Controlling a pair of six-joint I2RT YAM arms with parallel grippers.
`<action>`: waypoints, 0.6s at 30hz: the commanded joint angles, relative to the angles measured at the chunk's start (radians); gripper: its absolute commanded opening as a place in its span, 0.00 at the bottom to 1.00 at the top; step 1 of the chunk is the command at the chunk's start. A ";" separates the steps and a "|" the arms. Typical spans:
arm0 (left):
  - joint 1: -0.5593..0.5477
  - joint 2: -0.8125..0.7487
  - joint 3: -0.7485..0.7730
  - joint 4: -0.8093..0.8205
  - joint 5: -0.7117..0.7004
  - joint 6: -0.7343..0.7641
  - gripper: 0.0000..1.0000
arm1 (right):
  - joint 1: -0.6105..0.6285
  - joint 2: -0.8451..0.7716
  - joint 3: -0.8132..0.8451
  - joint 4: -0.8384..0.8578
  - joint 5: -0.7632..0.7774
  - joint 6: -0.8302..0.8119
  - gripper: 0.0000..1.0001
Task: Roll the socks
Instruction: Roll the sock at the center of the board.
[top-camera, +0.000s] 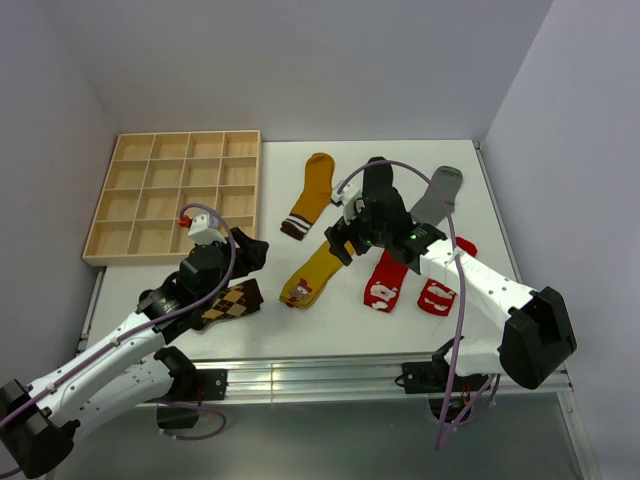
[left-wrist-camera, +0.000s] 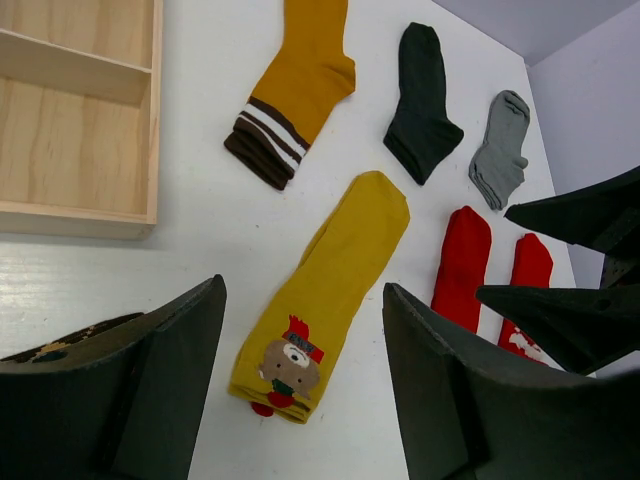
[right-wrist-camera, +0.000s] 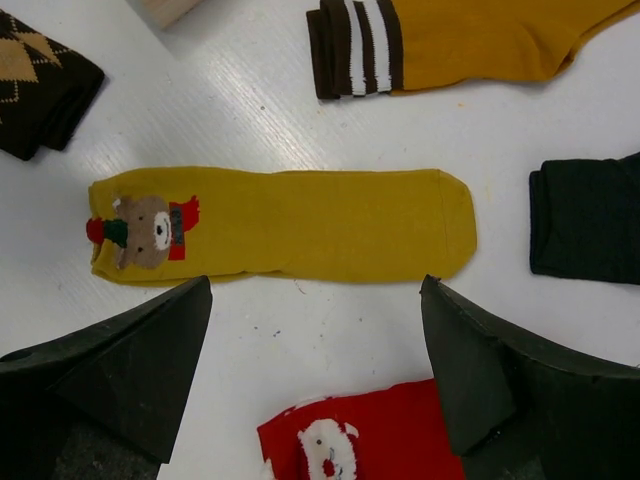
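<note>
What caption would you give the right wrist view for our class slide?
Open right gripper poised above a flat mustard sock with a bear print, white table beneath.

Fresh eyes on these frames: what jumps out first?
The bear-print mustard sock lies flat mid-table, with the right gripper open above it and the left gripper part open off to the left. A red pair lies beside it; the wooden grid tray sits at the table's far left.

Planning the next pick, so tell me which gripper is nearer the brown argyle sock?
Left. The left gripper hangs part open right beside the brown argyle sock; the right gripper is farther off, open over the yellow bear sock.
</note>
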 joint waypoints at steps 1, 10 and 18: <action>0.002 -0.016 0.009 0.010 -0.011 -0.005 0.70 | 0.000 -0.037 -0.006 0.040 0.012 -0.016 0.92; 0.002 -0.026 0.025 -0.006 -0.030 -0.008 0.71 | 0.007 0.030 0.012 0.015 0.043 -0.044 0.85; 0.007 0.004 0.092 -0.073 -0.068 -0.016 0.76 | 0.115 0.145 0.019 0.000 0.094 -0.073 0.76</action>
